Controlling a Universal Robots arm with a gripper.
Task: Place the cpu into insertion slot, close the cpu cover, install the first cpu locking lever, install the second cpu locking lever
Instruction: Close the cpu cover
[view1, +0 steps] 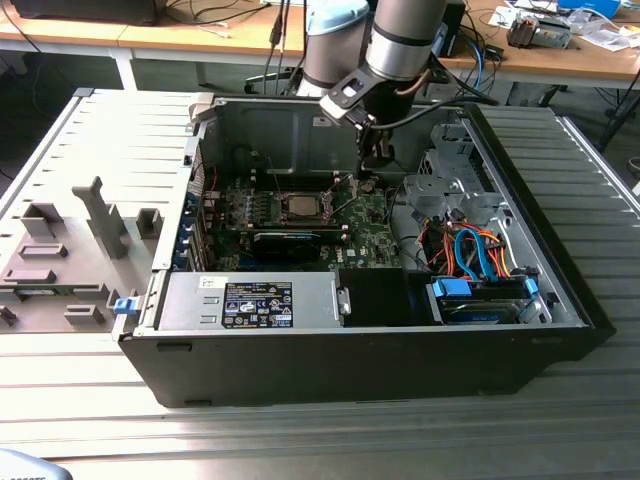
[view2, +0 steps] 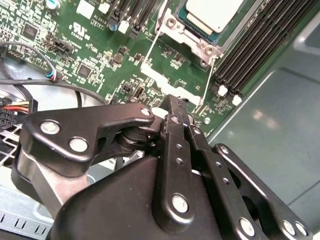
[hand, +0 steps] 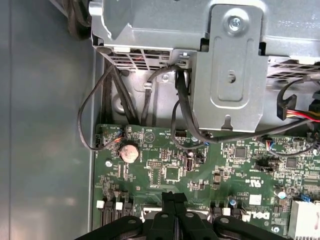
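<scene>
One cpu (view2: 212, 12), one green board (hand: 170, 172) (one coin cell (hand: 129, 152)) — one gripper (view2: 172, 102)

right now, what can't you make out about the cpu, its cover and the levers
- cpu: cut off by the picture edge in the second wrist view, tiny in the exterior view.
- cover: standing open by the gripper tips, but how far open is unclear.
- levers: thin wires in the second wrist view, one ending near the gripper; latched or not is too fine to tell.
</scene>
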